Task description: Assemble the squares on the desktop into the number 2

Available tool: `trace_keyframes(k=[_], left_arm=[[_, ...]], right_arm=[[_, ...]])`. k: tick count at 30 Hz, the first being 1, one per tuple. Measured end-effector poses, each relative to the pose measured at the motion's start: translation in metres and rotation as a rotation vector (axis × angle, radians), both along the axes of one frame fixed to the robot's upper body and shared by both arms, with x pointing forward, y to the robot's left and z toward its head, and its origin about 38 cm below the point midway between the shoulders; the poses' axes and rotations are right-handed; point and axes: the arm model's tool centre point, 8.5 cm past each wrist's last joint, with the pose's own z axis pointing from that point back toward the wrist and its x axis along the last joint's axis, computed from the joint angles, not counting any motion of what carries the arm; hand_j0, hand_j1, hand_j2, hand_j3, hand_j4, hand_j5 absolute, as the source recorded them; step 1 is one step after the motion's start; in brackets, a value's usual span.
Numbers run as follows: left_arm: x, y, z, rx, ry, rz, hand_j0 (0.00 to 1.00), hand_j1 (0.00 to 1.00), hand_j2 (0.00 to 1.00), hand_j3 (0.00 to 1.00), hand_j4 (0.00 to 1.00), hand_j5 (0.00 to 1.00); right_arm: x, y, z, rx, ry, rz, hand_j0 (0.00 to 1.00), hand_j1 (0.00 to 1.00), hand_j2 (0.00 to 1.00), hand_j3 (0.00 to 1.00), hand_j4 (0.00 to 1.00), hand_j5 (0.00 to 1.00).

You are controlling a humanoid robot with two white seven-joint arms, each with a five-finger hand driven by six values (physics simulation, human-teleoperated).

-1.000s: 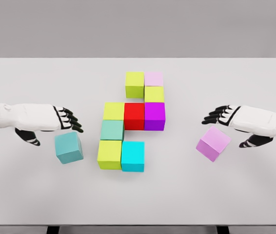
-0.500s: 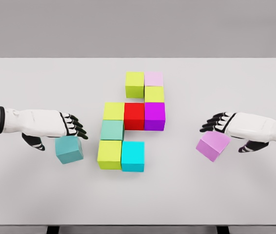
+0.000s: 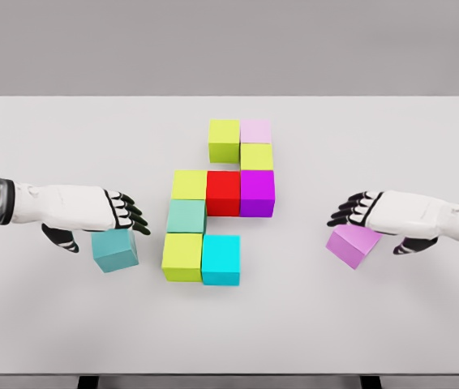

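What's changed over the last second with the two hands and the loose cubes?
Both hands came down over their cubes: left hand onto the teal cube, right hand onto the pink cube. Neither cube is visibly gripped or shifted. The centre cluster stayed put.

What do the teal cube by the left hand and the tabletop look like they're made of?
Teal cube: looks like matte painted wood or plastic, with flat uniform colour, crisp edges and no glare; a render, so uncertain. Tabletop: smooth matte white, laminate-like, with no grain or reflections.
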Motion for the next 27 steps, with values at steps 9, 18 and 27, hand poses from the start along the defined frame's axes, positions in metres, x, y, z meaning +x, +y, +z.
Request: trace_keyframes(k=[9,18,27], left_arm=[[0.0,-0.004,-0.003,0.007,-0.003,-0.009,1.0,1.0,1.0,1.0,1.0,1.0],[-0.001,-0.006,-0.012,0.02,0.004,-0.014,1.0,1.0,1.0,1.0,1.0,1.0],[-0.001,-0.006,-0.014,0.024,0.003,-0.016,0.95,0.95,0.95,0.95,0.95,0.95]], right_arm=[[0.004,0.008,0.003,-0.009,-0.01,0.024,1.0,1.0,1.0,1.0,1.0,1.0],[0.005,0.014,-0.005,-0.03,0.002,0.044,1.0,1.0,1.0,1.0,1.0,1.0],[0.008,0.013,-0.004,-0.037,-0.004,0.041,1.0,1.0,1.0,1.0,1.0,1.0]])
